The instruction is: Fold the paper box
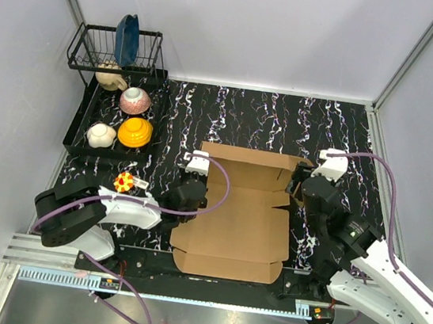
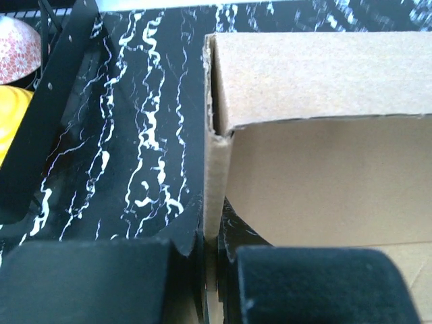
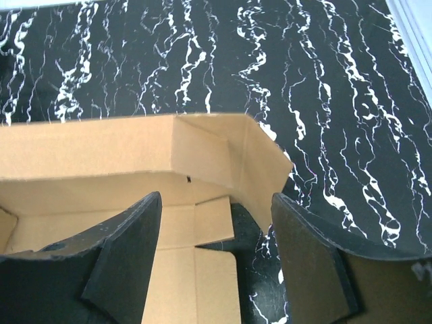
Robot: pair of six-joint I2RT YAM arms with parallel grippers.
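The paper box [image 1: 233,220] is a large brown cardboard sheet lying mid-table, with its far wall [image 1: 249,157] raised. My left gripper [image 1: 190,193] is at the box's left edge. In the left wrist view it [image 2: 214,236] is shut on the thin upright left side flap [image 2: 217,175], where that flap meets the far wall [image 2: 324,81]. My right gripper [image 1: 303,186] is at the far right corner. In the right wrist view it [image 3: 216,202] stands open with the bent corner flap [image 3: 263,162] between and ahead of its fingers [image 3: 128,250], touching neither.
A black tray [image 1: 72,139] at the left holds pink [image 1: 135,100], yellow [image 1: 136,131], white [image 1: 101,135] and beige [image 1: 112,78] bowls. Behind it stands a wire rack [image 1: 96,46] with a blue plate [image 1: 126,38]. A small red-yellow toy [image 1: 124,181] lies near the left arm. Grey walls enclose the table.
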